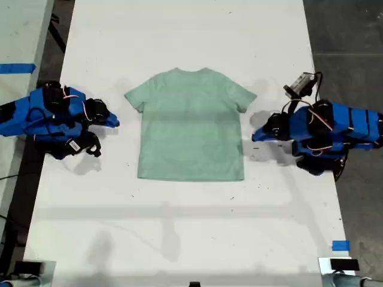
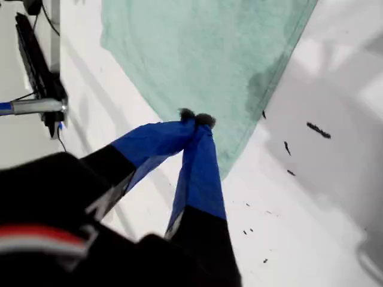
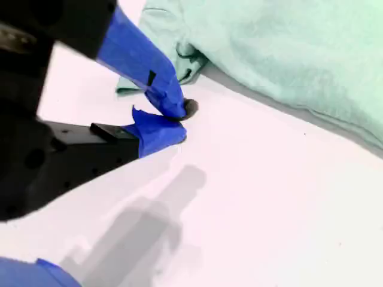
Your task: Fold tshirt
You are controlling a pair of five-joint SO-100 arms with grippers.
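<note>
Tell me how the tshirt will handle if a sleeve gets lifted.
The tshirt lies flat and thin on the white table, so it will probably drape limply rather than hold shape. It looks light, so the rest may drag along. Its soft folded sleeve edge suggests it bunches easily.

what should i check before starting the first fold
1. tshirt lying flat, sleeves spread: ok.
2. my first gripper ready to grasp: not ok, jaws shut and empty.
3. my second gripper ready to grasp: not ok, jaws shut and empty, beside a sleeve, not on it.
4. table around the tshirt free for the fold: ok.
5. Which arm in the exterior view is first or second: cannot tell.
</note>
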